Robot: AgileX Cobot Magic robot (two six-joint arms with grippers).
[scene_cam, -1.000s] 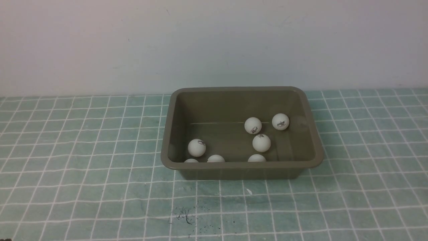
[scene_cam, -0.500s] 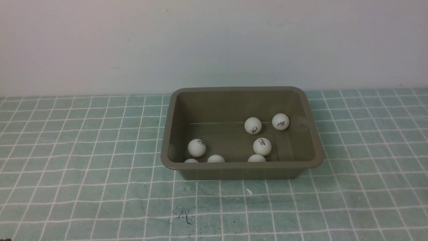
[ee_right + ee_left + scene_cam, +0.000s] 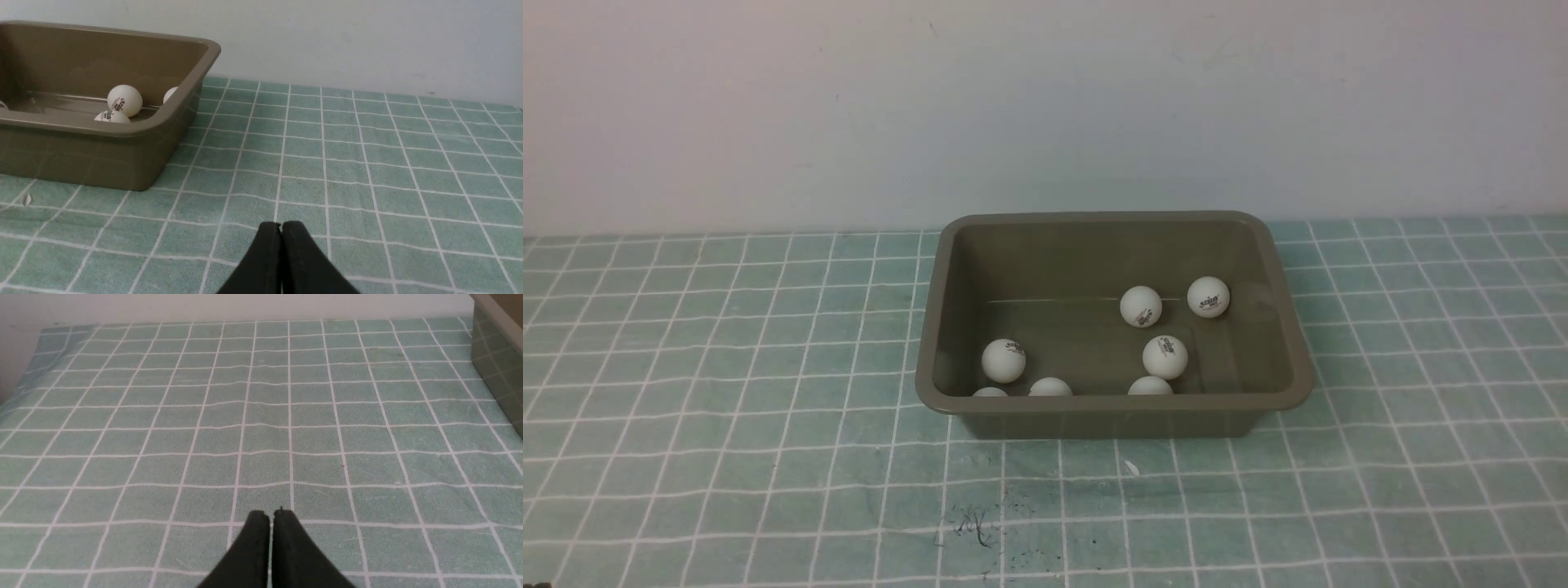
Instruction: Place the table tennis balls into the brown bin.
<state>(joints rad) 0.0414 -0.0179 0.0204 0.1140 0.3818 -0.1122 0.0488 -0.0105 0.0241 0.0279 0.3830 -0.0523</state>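
Item: bin (image 3: 1282,343), olive-brown, rectangular, rounded corners and flared rim, standing on the surface (image 3: 727,367), which is covered by a green cloth with a white grid, close to a pale wall. Contents: seven white balls, all inside the bin. Two sit toward the far right of the floor, ball (image 3: 1140,306) and ball (image 3: 1208,296), near each other but apart. One ball (image 3: 1165,357) lies in front of them, just beside a ball (image 3: 1150,385) half hidden by the near rim. On the left, ball (image 3: 1003,361) stands clear, with ball (image 3: 1050,386) and ball (image 3: 990,392) showing only their tops behind the near rim. Several carry small dark printed logos. Left claw (image 3: 271,516): black, tips pressed together, holding nothing, over bare cloth with the bin's side at the edge of its view. Right claw (image 3: 281,227): black, tips closed against each other, empty, over bare cloth, apart from the bin's corner. Neither claw shows in the front view.
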